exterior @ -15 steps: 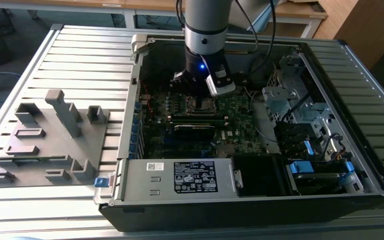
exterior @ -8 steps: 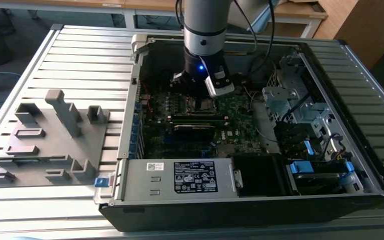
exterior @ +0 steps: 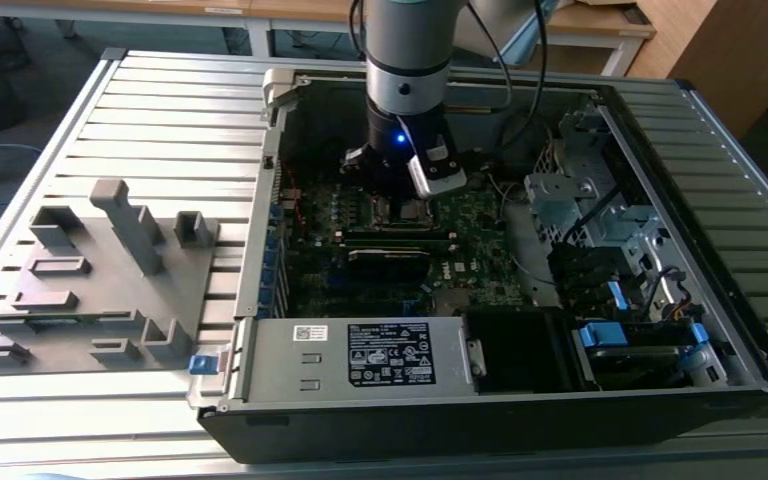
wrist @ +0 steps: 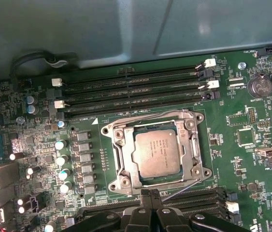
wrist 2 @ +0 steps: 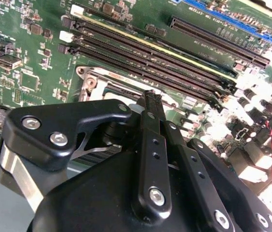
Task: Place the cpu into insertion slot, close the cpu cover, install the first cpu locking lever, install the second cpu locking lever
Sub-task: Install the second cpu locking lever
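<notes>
In the first wrist view the cpu (wrist: 156, 153) lies flat in the insertion slot (wrist: 193, 126), its dull silver top facing up. The cpu cover (wrist: 124, 153) lies down around it as a silvery frame. One thin wire locking lever (wrist: 184, 187) slants out from the socket's near corner, and its end is close to my fingertips. Another lever (wrist: 140, 115) runs along the socket's far edge. My gripper (wrist: 149, 194) is shut at the socket's near edge. In the second wrist view the gripper (wrist 2: 150, 98) hangs just above the socket frame (wrist 2: 96, 81). The exterior view shows the gripper (exterior: 404, 205) low over the motherboard.
Long black memory slots (wrist: 136, 84) run beside the socket, with more slots (wrist: 198, 198) on its near side. The open computer case (exterior: 518, 400) walls in the board, with a drive cage (exterior: 584, 210) at the exterior view's right. A grey fixture (exterior: 91, 280) sits outside the case at the exterior view's left.
</notes>
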Robot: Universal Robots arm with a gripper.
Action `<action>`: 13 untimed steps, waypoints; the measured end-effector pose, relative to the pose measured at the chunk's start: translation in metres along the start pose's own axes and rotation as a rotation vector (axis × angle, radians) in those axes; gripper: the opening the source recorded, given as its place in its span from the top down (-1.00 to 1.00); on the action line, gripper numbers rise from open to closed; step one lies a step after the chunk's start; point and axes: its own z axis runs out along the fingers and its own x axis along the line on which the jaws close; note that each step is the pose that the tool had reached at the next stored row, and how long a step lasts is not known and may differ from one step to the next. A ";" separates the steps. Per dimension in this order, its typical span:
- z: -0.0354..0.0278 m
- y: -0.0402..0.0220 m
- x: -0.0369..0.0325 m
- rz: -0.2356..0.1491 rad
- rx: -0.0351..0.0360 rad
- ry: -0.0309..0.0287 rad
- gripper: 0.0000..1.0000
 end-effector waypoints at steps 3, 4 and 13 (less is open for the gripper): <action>0.0001 -0.0001 0.0011 0.000 -0.0002 -0.0001 0.79; 0.0001 -0.0002 0.0016 0.000 -0.0001 -0.0001 0.79; 0.0000 -0.0018 0.0044 0.000 0.0062 -0.0010 0.79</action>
